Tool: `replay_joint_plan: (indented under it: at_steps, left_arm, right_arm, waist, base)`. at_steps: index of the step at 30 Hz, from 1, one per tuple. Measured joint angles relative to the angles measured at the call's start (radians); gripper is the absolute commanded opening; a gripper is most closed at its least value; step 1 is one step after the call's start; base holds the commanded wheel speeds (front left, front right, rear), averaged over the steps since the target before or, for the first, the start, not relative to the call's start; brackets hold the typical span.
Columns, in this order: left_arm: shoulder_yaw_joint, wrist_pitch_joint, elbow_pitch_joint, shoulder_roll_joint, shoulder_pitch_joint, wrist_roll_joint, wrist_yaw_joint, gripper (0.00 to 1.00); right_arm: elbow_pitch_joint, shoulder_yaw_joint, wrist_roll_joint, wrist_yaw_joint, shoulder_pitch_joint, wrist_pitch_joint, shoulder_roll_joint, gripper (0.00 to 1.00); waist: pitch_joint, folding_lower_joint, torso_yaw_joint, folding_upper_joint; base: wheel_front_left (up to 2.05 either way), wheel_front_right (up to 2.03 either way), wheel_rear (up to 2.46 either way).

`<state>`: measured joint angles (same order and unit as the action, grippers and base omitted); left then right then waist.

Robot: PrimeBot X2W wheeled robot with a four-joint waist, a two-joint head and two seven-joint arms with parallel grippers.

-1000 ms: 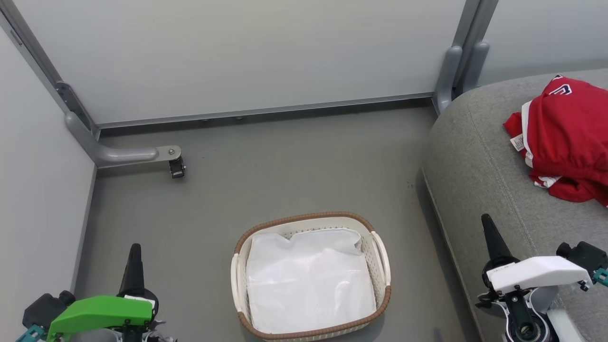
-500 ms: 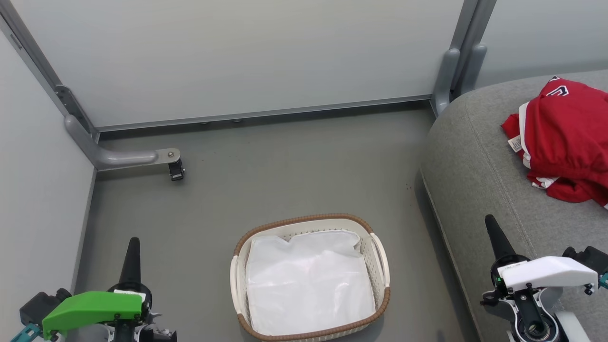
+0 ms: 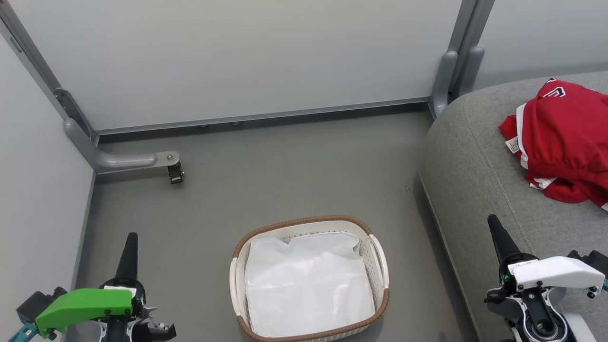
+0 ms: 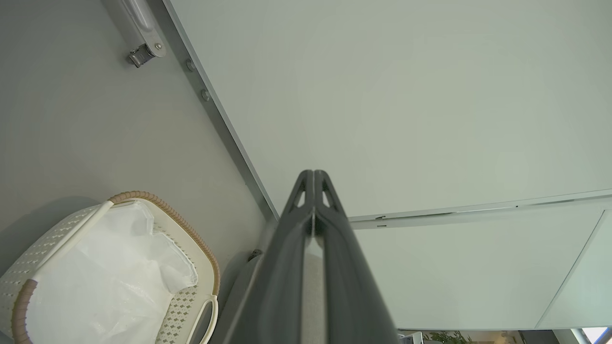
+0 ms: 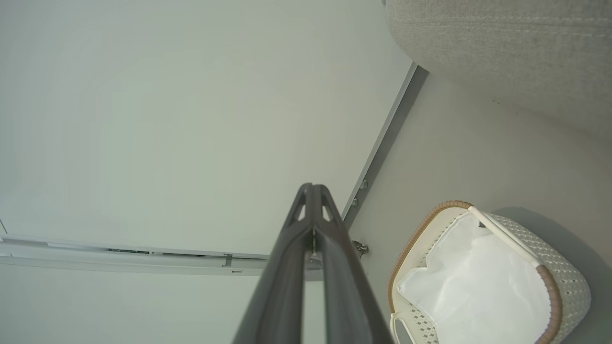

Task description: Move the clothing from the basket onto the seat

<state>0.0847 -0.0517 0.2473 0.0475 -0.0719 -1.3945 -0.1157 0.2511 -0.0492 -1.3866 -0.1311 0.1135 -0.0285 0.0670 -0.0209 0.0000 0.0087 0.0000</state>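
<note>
Plastic, weave and cloth
The basket (image 3: 378, 266) is seen as perforated cream plastic with a brown woven rim, lined by a crinkled, faintly glossy white sheet (image 3: 308, 285); the seat (image 3: 475, 166) is covered in coarse grey fabric, and the clothing (image 3: 565, 137) is made of smooth red cloth.

Mock-home test bay: wheeled partition screens (image 3: 237, 57), grey sofa (image 3: 475, 156)

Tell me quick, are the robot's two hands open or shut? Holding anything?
The left gripper is shut, holding nothing.
The right gripper is shut, holding nothing.

The clothing (image 3: 565, 142) lies on the seat (image 3: 475, 161), right of the basket (image 3: 380, 251) on the floor (image 3: 266, 175).
</note>
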Motion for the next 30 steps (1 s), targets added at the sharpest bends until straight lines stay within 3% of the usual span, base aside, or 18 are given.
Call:
replay_joint_plan:
  at_steps: [30]
  left_arm:
    - [0.025,-0.054,-0.001,0.0,-0.026,-0.197,-0.012,0.0]
  right_arm:
    - [-0.005,-0.038,-0.222,0.0,0.0,-0.061,-0.001,0.0]
  waist:
    - [0.016,0.0,-0.008,0.0]
  base:
    - [0.0,0.0,0.0]
